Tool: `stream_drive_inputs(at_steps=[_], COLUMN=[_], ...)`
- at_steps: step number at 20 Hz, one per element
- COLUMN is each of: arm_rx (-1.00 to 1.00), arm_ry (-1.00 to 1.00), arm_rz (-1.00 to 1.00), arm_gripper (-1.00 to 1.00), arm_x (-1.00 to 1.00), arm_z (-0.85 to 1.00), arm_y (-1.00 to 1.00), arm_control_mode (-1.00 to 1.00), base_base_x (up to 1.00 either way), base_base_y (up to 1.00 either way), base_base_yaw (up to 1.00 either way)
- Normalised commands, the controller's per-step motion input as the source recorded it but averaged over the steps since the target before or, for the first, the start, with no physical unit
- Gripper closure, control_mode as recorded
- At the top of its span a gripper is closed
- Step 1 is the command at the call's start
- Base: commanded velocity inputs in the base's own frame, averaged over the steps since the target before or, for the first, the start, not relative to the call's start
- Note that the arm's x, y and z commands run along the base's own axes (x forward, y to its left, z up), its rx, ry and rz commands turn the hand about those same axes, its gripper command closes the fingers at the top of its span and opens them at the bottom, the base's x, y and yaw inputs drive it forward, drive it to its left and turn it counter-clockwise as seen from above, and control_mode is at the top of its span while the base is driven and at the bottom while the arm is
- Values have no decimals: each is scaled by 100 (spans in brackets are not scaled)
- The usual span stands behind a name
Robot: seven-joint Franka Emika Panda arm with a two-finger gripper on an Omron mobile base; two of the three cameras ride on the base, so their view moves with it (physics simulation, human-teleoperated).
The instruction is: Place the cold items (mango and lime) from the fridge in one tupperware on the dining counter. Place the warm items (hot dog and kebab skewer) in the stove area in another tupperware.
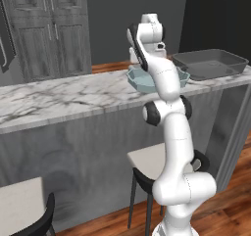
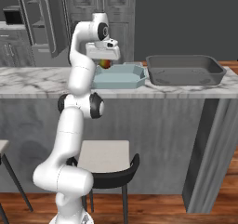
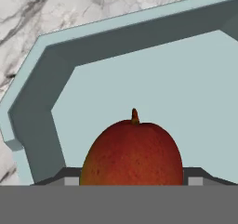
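Jaws clamped on the small red mango (image 3: 133,153), we hold our gripper (image 2: 106,62) above the shallow pale blue-green eight-sided tupperware (image 3: 153,83), near its nine o'clock wall, ready to drop it inside on the white marble dining counter (image 2: 42,83).

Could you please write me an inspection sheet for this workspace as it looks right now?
Surface: dining counter, white veined marble.
Job's things: mango held over the blue-green tupperware; grey tupperware beside it, nothing seen inside.
Clutter: nothing seen.
Grippers: gripper shut on the mango, above the blue-green tupperware.
Cables: nothing seen.
Surroundings: stools under the counter, grey cabinets behind, wood floor.
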Motion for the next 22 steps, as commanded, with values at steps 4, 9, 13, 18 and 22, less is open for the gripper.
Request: stream_drive_inputs(at_steps=[4,9,13,18,22], arm_rx=[9,5,0,-2,0], arm_ry=[41,30,3,7,-1], arm_rz=[0,0,0,0,0], arm_gripper=[100,100,100,-100,-100], arm_x=[-5,-6,8,22,1], arm_z=[-46,-39,0,0,0], arm_y=[-18,-6,0,5,2], arm_control_mode=[-100,-100,-100,-100,-100], base_base_x=[0,0,0,0,0], base_base_y=[0,0,0,0,0], base_base_yaw=[0,0,0,0,0])
